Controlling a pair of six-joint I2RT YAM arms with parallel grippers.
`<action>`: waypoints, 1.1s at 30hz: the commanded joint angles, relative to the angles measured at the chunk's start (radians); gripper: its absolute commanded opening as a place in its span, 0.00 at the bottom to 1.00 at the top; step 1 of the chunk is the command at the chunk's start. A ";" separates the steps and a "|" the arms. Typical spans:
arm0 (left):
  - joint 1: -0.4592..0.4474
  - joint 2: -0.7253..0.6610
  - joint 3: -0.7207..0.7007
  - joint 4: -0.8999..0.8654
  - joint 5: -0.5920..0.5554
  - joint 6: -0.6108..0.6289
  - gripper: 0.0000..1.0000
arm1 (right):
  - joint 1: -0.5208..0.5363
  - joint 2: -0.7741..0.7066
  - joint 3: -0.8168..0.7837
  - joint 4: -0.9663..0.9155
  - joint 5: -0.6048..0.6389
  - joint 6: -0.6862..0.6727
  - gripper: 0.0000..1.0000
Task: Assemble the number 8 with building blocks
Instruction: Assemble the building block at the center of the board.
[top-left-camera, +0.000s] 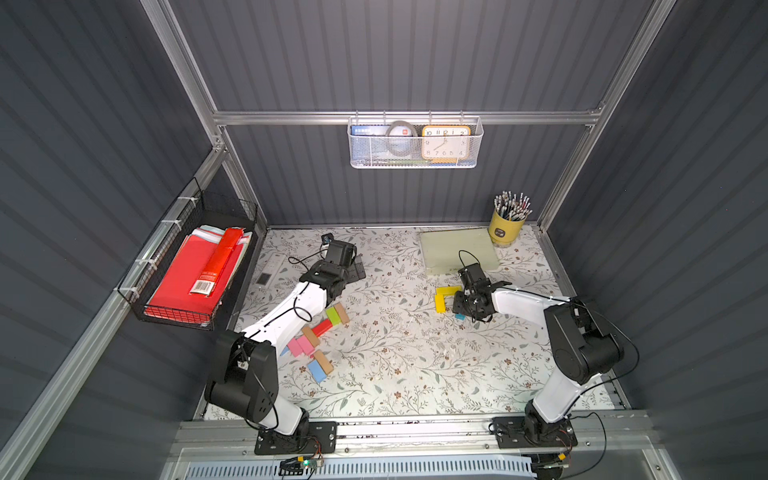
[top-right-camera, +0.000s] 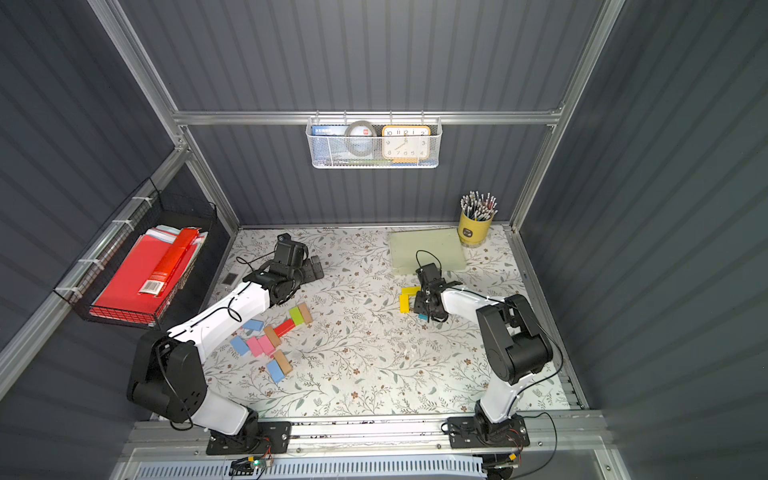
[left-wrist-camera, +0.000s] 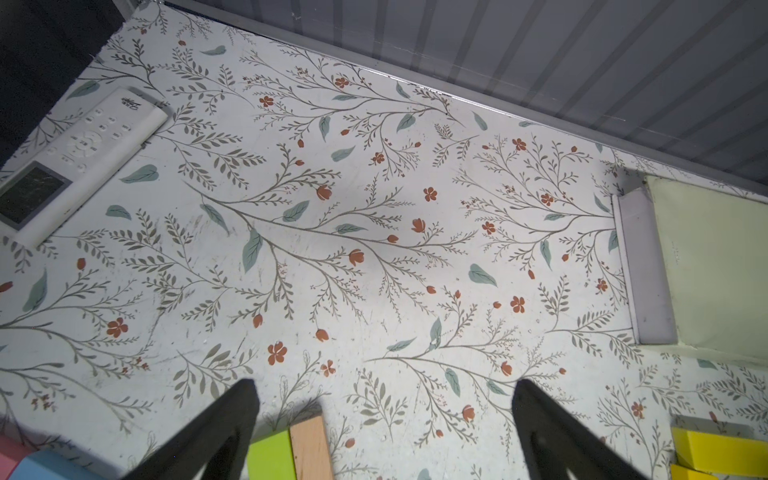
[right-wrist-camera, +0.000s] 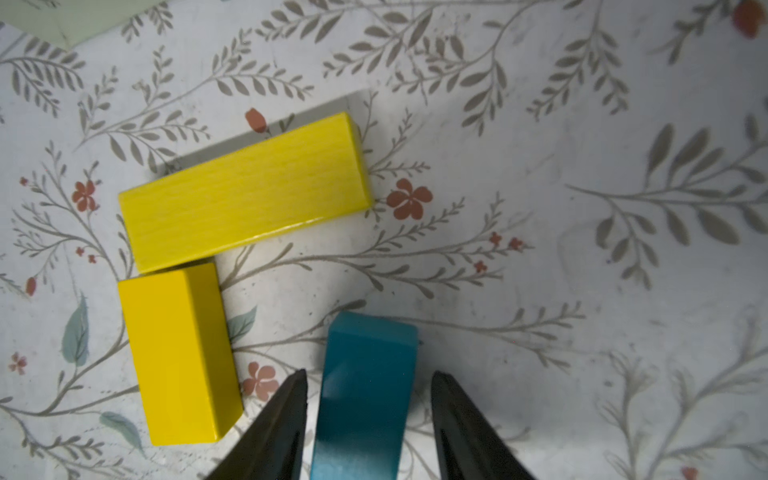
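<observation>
- Blue block (right-wrist-camera: 368, 395) sits between the fingers (right-wrist-camera: 291, 399) of my right pincer (right-wrist-camera: 365, 374) — one finger on each side, with a thin strip of table showing on both sides. Jaws are apart, not clamped on it as far as I can see.
- It lies flat on the floral table (right-wrist-camera: 540, 208), long axis running along the fingers, far end sticking out past the tips.
- Near yellow block (right-wrist-camera: 178, 353) lies just beside it, roughly parallel, with a gap between them.
- Far yellow block (right-wrist-camera: 245, 191) lies crosswise beyond both. It touches the end of the near yellow one to make an L, and is apart from the blue end.
- In a top view only a bit of the blue block (top-left-camera: 459, 316) peeks out under my wrist.
- Left pincer (left-wrist-camera: 384, 384) is spread wide with nothing between the fingers, only bare table. Green block (left-wrist-camera: 272, 455) and tan block (left-wrist-camera: 309, 446) lie side by side just by one finger.
- Other blocks — pink, red, blue, tan — lie in a loose cluster (top-right-camera: 270, 340) beside my left arm, well apart from the right pincer.
</observation>
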 joint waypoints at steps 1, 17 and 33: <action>0.004 -0.040 -0.013 0.006 -0.015 0.023 0.99 | 0.011 0.014 0.029 -0.022 0.015 0.004 0.46; 0.004 -0.037 -0.018 0.007 -0.012 0.025 0.99 | 0.009 0.065 0.065 -0.033 0.070 -0.121 0.25; 0.004 -0.033 -0.023 0.011 -0.011 0.029 0.99 | -0.022 0.100 0.079 -0.012 0.045 -0.186 0.29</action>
